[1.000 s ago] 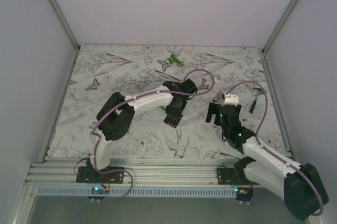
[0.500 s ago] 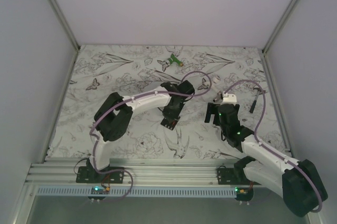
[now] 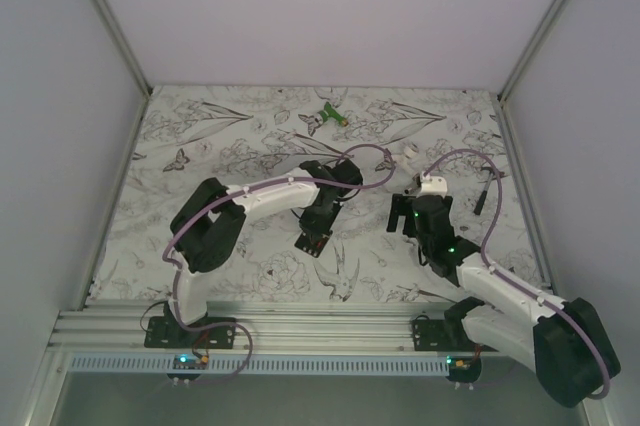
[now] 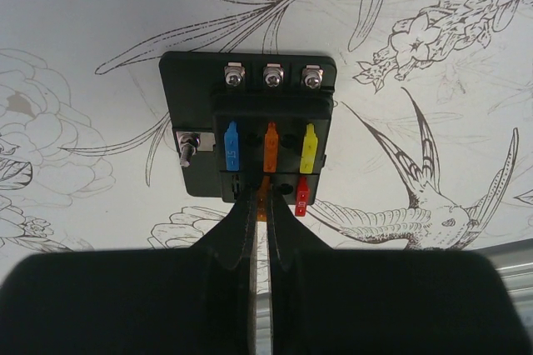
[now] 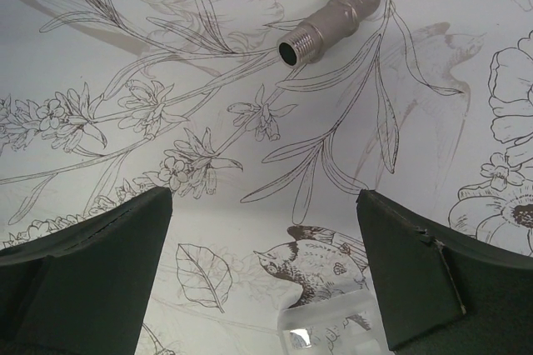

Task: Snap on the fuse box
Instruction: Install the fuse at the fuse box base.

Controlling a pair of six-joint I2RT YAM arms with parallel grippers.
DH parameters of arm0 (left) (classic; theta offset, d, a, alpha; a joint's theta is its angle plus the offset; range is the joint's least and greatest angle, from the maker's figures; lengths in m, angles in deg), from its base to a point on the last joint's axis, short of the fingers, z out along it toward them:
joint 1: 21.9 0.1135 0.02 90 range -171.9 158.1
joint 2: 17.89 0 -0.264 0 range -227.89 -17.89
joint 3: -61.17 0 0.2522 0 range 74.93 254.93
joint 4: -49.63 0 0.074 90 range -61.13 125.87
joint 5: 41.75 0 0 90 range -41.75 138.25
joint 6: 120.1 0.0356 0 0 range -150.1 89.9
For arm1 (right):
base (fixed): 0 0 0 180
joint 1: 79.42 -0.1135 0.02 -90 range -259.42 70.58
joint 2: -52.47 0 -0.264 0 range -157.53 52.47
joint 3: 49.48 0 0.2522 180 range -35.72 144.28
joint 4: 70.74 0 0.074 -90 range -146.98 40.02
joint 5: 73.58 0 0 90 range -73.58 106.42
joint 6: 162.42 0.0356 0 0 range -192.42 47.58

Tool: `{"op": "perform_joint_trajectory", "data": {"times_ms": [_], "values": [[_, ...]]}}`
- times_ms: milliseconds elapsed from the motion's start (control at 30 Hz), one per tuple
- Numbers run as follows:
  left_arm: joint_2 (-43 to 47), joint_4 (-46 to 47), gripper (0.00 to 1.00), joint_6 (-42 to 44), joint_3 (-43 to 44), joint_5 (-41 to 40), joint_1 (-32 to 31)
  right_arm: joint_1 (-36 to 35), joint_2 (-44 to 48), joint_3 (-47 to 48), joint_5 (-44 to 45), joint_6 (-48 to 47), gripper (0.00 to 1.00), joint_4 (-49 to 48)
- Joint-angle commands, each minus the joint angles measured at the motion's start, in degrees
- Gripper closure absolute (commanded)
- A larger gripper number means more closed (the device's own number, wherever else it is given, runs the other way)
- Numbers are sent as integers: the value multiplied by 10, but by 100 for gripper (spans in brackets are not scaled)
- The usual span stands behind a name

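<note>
Where the floral-printed desk (image 3: pixel 200 246) carries everything, my two arms reach in from its near edge. My right fingers (image 5: pixel 265 205) are spread wide above bare print, holding nothing. My left fingers (image 4: pixel 260 205) are pressed almost together, pinching an orange fuse at the near edge of the fuse box (image 4: pixel 250 122), with a sliver of orange in the slit between them. The fuse box, a flat black block with three screws along its far edge, sits near the desk's middle, left of my right fingers. A threaded metal elbow fitting (image 5: pixel 329 13) lies beyond my right fingers. A green-and-white object (image 3: pixel 325 116) rests near the far edge. Seated in the box are a blue fuse (image 4: pixel 232 145), an orange fuse (image 4: pixel 270 145), a yellow fuse (image 4: pixel 308 147) and a lower red fuse (image 4: pixel 301 191).
</note>
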Motion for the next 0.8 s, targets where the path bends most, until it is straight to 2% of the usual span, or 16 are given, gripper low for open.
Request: {"op": "perform_joint_trajectory", "data": {"times_ms": [0,433,767], "values": [[-56,-10,100,-21,-40,-29,3,4,-2,22,-2,-2,0,-16],[-57,27,100,-59,-127,-28,-29,5,-9,24,-7,-3,0,-16],[-14,32,100,-73,-194,-25,-32,5,-11,25,-10,-4,0,-17]]}}
